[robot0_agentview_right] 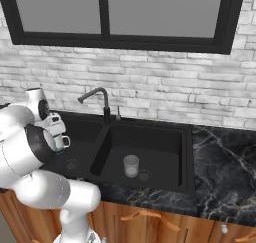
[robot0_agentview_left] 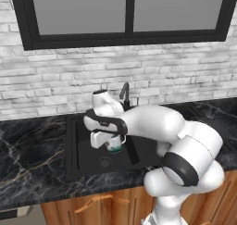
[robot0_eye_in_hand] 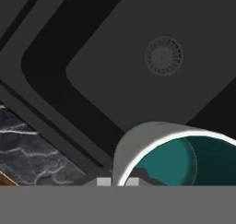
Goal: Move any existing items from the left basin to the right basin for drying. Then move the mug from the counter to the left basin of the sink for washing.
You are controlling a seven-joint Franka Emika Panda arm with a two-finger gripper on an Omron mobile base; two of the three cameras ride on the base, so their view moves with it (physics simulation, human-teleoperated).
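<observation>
Black marble counter beneath white brick wall

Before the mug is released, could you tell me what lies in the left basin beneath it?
Under the mug the left basin shows bare black floor and its round drain; the mug covers the patch directly below it.

The claw holds the white mug above the left basin, clamped tight on it, handle poking toward the divider. A pale tumbler stands upright in the right basin, near its drain. The dark faucet rises behind, veined black surface to the right.
</observation>
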